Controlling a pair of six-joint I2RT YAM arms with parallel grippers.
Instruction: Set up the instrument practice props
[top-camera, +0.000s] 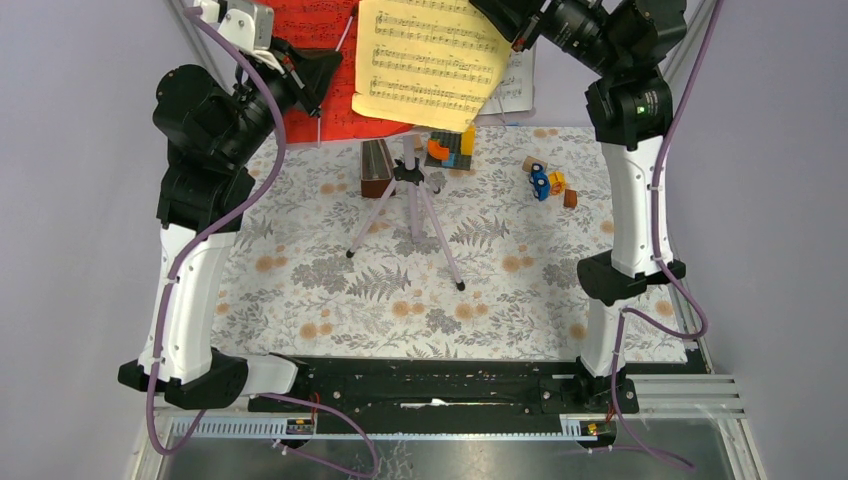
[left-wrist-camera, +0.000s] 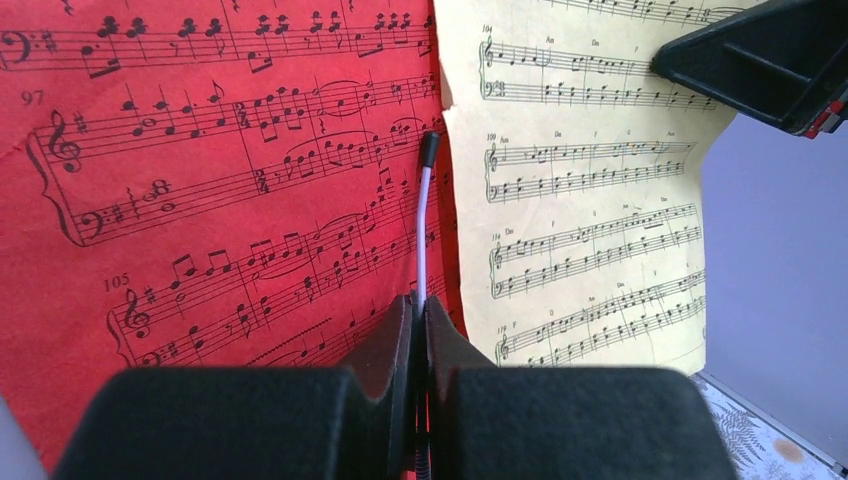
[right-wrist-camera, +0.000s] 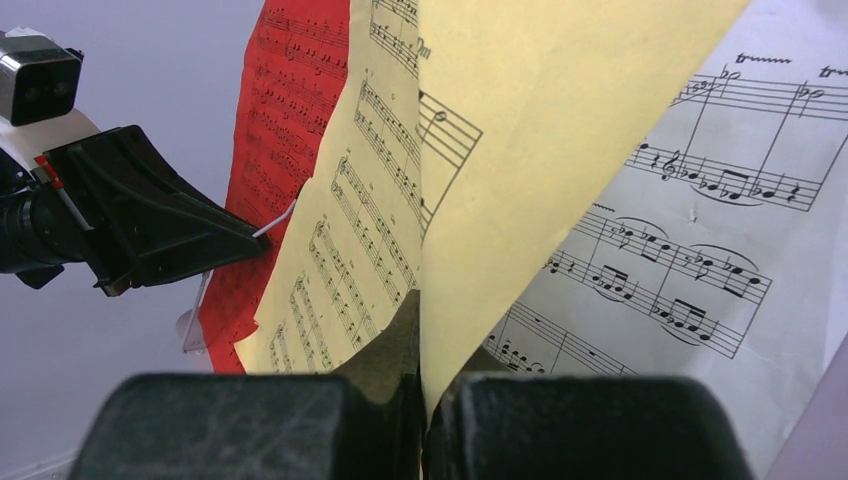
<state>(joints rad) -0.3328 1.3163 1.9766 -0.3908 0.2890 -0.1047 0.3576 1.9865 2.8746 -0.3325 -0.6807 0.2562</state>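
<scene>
The lilac tripod (top-camera: 410, 200) stands on the floral mat, carrying the sheet-music pages at the back. The red page (left-wrist-camera: 200, 180) is on the left, the yellow page (right-wrist-camera: 480, 200) in the middle and the white page (right-wrist-camera: 700, 220) on the right. My left gripper (left-wrist-camera: 421, 310) is shut on a thin lilac wire page holder (left-wrist-camera: 424, 230) with a black tip, lying over the red page's right edge. My right gripper (right-wrist-camera: 421, 300) is shut on the yellow page's edge, and the sheet bows forward. The pages stand in front of the lilac back wall.
A brown box (top-camera: 376, 168) and orange-yellow toy blocks (top-camera: 452, 148) stand just behind the tripod. A cork cylinder (top-camera: 527, 163) and small coloured toys (top-camera: 548, 182) lie to the right. The floral mat (top-camera: 300, 280) covers the table in front.
</scene>
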